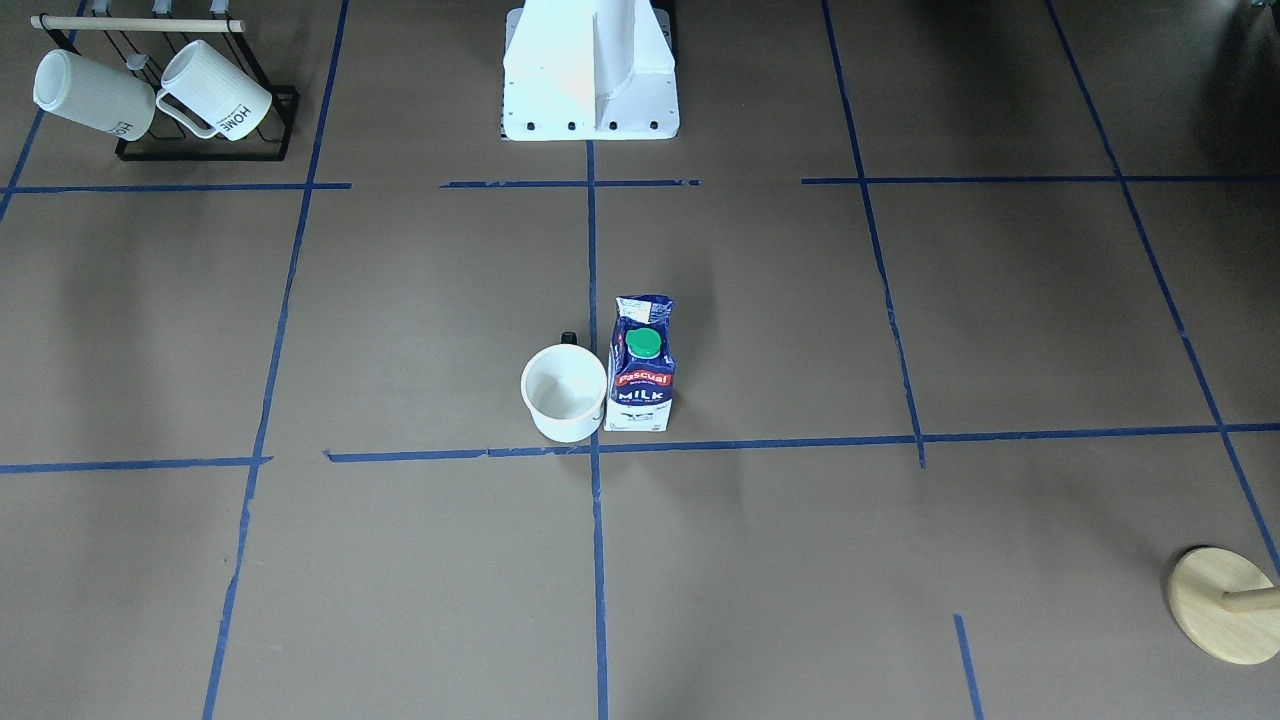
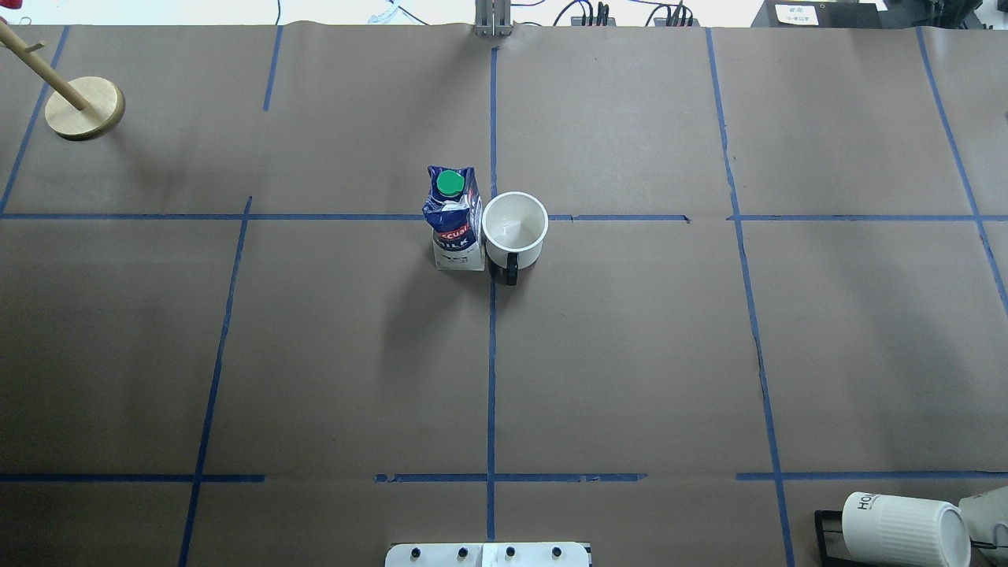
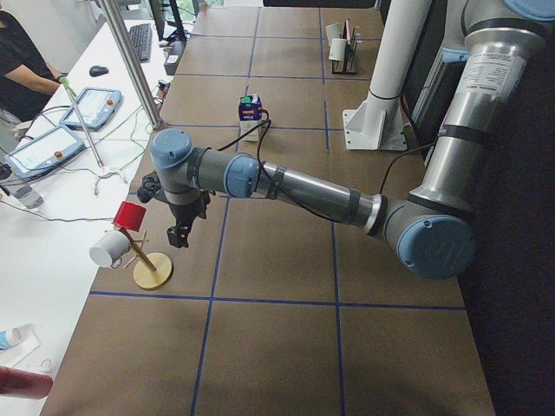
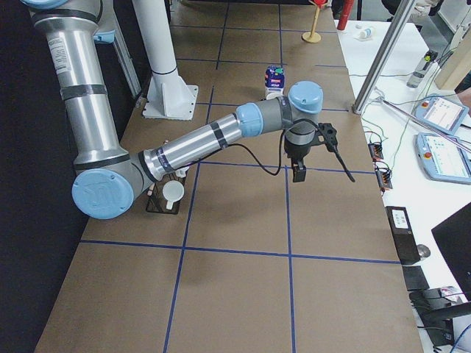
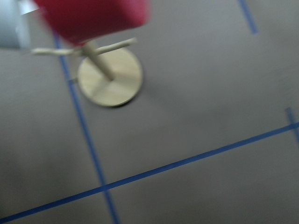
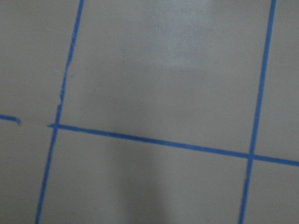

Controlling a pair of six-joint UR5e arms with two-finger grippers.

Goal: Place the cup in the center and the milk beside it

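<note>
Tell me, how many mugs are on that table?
5. One white cup at the centre, beside the milk; two ribbed mugs on the black rack; a red mug and a white mug on the wooden stand. More may be hidden.

Matt brown paper (image 1: 900, 330) ruled with blue tape (image 1: 597, 560) underlies a smooth, glossy white cup (image 1: 563, 395), a printed paperboard milk carton (image 1: 641, 385) with green plastic cap (image 1: 643, 343), a pale wooden stand (image 1: 1215, 603), and ribbed white mugs (image 1: 92, 93) on a black wire rack (image 1: 205, 153).
</note>
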